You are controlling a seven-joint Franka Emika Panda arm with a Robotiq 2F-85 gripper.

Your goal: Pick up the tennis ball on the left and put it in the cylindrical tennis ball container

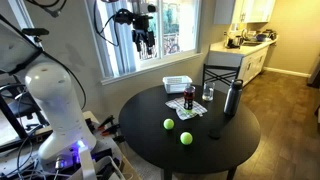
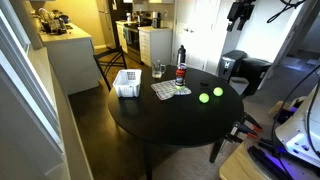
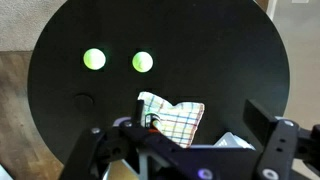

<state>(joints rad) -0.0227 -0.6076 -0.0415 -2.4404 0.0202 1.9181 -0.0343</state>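
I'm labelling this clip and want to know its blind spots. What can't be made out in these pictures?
- Cylindrical tennis ball container: its contents are too small to tell in both exterior views. In the wrist view it is mostly hidden behind the claw.
- Flask and glass: not fully visible in the wrist view, either behind the claw or past the bottom edge.
- Tennis balls: any print is blurred in every view.

no legible txt, labels too small

table (image 1: 225, 145): black
balls (image 1: 169, 125) (image 1: 186, 138): bright yellow-green
container (image 1: 189, 98): clear, dark red label
cloth (image 3: 175, 118): white, multicoloured checked lines
flask (image 1: 232, 97): dark grey
basket (image 1: 177, 84): white
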